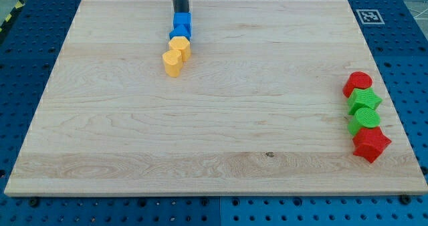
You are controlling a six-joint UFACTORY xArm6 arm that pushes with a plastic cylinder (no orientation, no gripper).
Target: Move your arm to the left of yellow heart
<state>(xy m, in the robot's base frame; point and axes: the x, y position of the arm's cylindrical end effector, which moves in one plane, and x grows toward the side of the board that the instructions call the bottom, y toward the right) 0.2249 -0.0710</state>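
Note:
Two yellow blocks lie touching at the view's upper left of centre: one (180, 47) looks like the yellow heart, the other (172, 62) sits just above and right of it and looks six-sided. Two blue blocks (182, 21) (178, 33) sit stacked in a line directly above the yellow ones, touching them. My tip (180, 13) stands at the top end of this line, against the upper blue block, above the yellow heart and not at its left.
The wooden board (214, 152) lies on a blue perforated table. Near the right edge stands a column of blocks: a red cylinder (358, 83), a green star (364, 101), a green cylinder (365, 119) and a red star (371, 144).

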